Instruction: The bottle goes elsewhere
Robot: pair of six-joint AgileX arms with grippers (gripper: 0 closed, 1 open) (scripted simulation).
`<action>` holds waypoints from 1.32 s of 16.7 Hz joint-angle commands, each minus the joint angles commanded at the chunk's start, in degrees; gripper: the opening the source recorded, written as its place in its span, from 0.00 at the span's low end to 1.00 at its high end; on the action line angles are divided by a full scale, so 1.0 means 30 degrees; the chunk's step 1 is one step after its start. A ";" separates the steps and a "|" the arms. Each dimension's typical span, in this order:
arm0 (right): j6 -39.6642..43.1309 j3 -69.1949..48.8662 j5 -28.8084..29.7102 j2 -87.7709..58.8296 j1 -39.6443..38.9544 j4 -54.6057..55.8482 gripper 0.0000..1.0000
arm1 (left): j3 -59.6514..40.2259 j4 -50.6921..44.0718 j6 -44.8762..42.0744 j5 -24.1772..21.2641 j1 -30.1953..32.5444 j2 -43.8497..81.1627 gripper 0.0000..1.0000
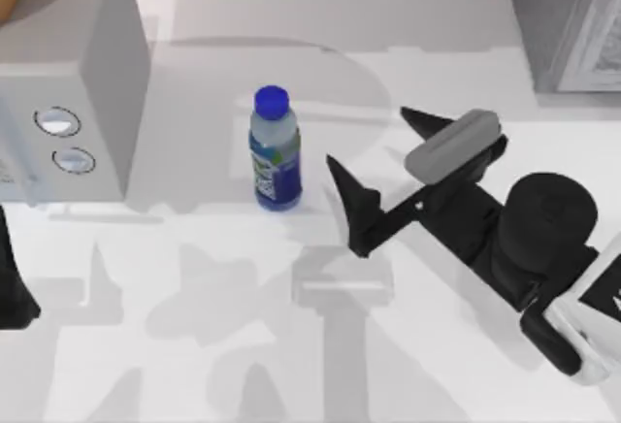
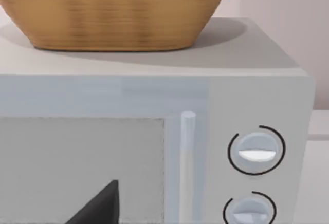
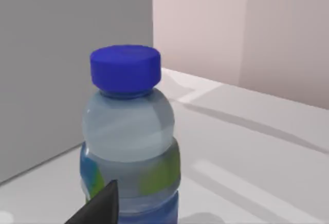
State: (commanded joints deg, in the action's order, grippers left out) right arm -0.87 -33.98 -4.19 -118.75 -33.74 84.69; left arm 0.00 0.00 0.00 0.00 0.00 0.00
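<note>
The bottle (image 1: 275, 156) stands upright on the white table, left of the middle; it is clear, with a blue cap and a blue, green and white label. My right gripper (image 1: 367, 137) is open just to the bottle's right, its black fingers pointing at the bottle without touching it. The right wrist view has the bottle (image 3: 128, 142) close ahead, with one dark fingertip (image 3: 97, 206) in front of its label. My left arm (image 1: 12, 287) is parked at the table's left edge, facing the microwave.
A white microwave (image 1: 68, 74) with two dials stands at the back left, close to the bottle, and a wicker basket (image 2: 113, 13) sits on top of it. A grey cabinet (image 1: 572, 25) stands at the back right.
</note>
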 joint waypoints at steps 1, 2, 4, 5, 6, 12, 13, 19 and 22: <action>0.0031 -0.0300 -0.0042 -0.1092 -0.0311 0.0762 1.00 | 0.0000 0.0000 0.0000 0.0000 0.0000 0.0000 1.00; 0.0063 -0.0568 -0.0079 -0.2072 -0.0589 0.1444 1.00 | 0.0000 0.0000 0.0000 0.0000 0.0000 0.0000 1.00; 0.0125 -0.1005 -0.0138 -0.3680 -0.1045 0.2559 1.00 | 0.0000 0.0000 0.0000 0.0000 0.0000 0.0000 1.00; 0.0151 -0.1161 -0.0159 -0.4261 -0.1208 0.2960 1.00 | 0.0000 0.0000 0.0000 0.0000 0.0000 0.0000 1.00; 0.0172 -0.1276 -0.0174 -0.4692 -0.1330 0.3257 1.00 | 0.0000 0.0000 0.0000 0.0000 0.0000 0.0000 1.00; 0.0194 -0.1392 -0.0189 -0.5127 -0.1451 0.3557 1.00 | 0.0000 0.0000 0.0000 0.0000 0.0000 0.0000 1.00; 0.0188 -0.1318 -0.0183 -0.5082 -0.1355 0.3514 1.00 | 0.0000 0.0000 0.0000 0.0000 0.0000 0.0000 1.00; 0.0205 -0.4423 -0.0047 -0.6048 -0.1599 0.1438 1.00 | 0.0000 0.0000 0.0000 0.0000 0.0000 0.0000 1.00; 0.0207 -0.7415 0.0122 -0.6908 -0.1746 -0.0622 1.00 | 0.0000 0.0000 0.0000 0.0000 0.0000 0.0000 1.00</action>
State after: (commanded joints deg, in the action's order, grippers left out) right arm -0.24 -56.23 -3.82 -139.47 -38.97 82.83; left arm 0.00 0.00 0.00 0.00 0.00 0.00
